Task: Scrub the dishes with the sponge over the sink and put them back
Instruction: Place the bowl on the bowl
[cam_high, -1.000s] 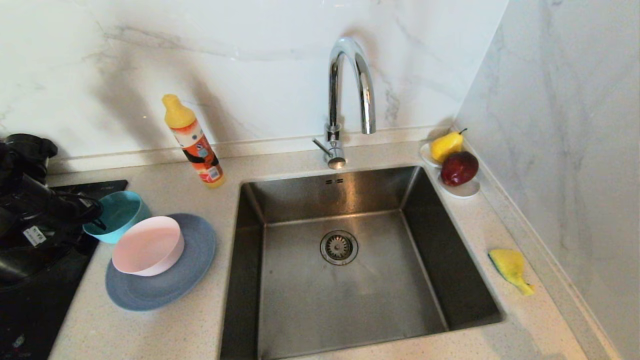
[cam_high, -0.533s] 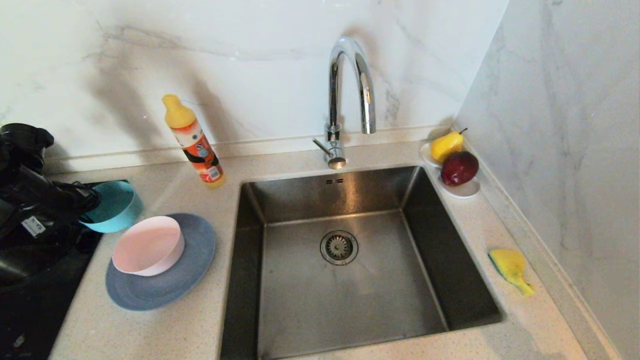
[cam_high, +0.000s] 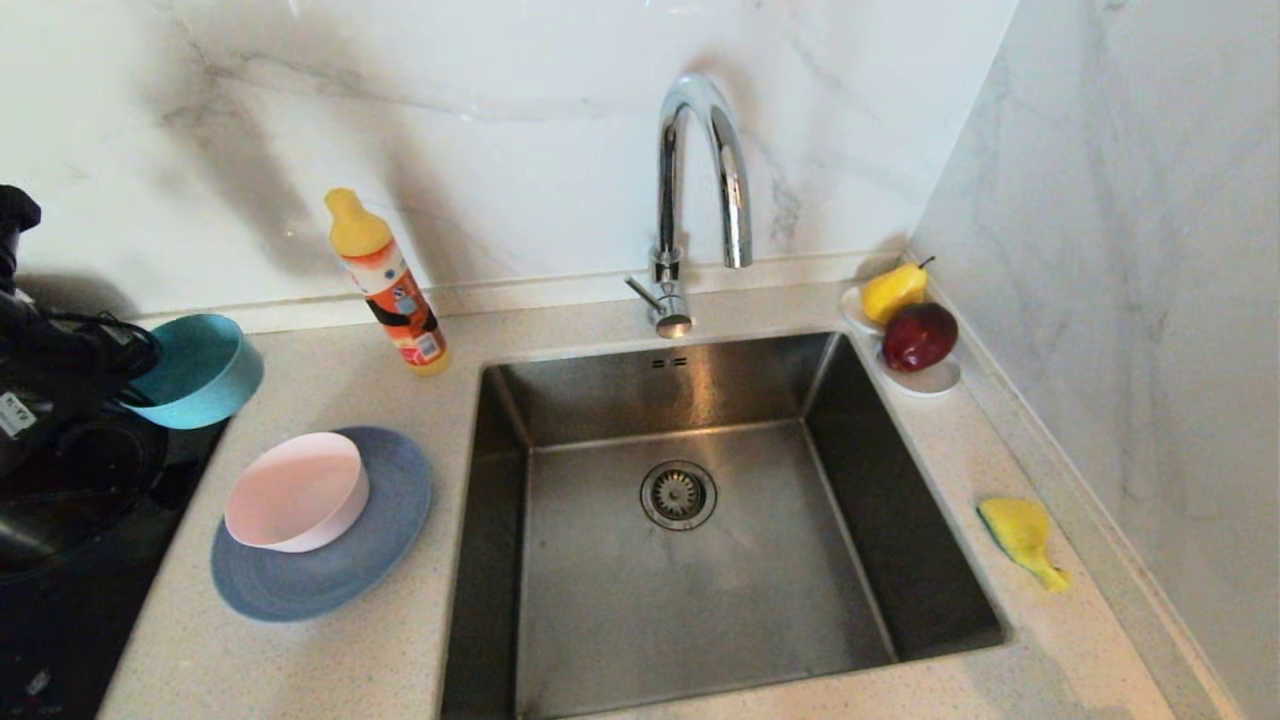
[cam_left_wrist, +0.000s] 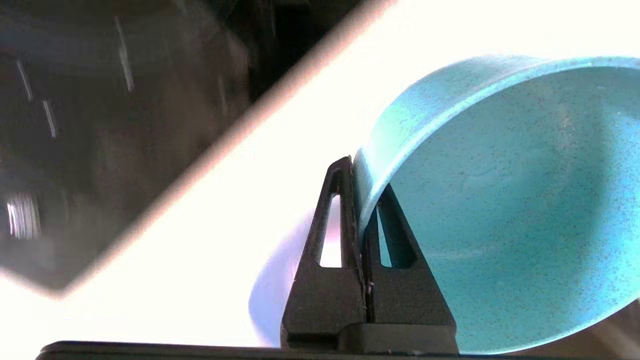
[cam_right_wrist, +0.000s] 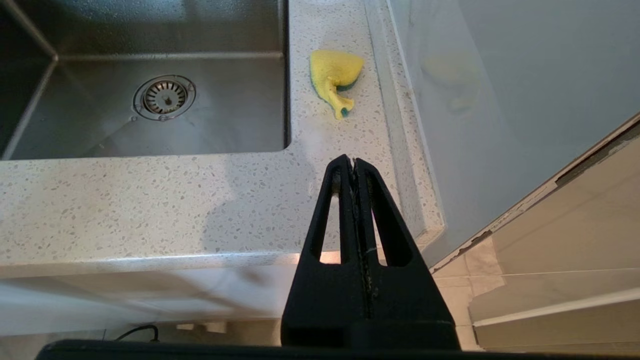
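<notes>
My right gripper hangs nearest me, off the front edge of the counter below the sink, fingers pressed together on nothing. Just beyond it the sponge lies on the counter to the right of the sink, between the basin and the wall. It looks soft and crushable, so I judge a light pinch across its thick yellow body would hold better than one on the thin tail.

To the left of the sink, the pink bowl sits on the grey-blue plate. The plate is flat and low, likely awkward to lift except by its rim.

Further left and back, my left gripper is clamped on the rim of the teal bowl, one finger inside the wall, one outside, the bowl tilted and clear of the counter. It seems light and stiff but smooth, so a rim pinch could slip or swing if I move sharply.
</notes>
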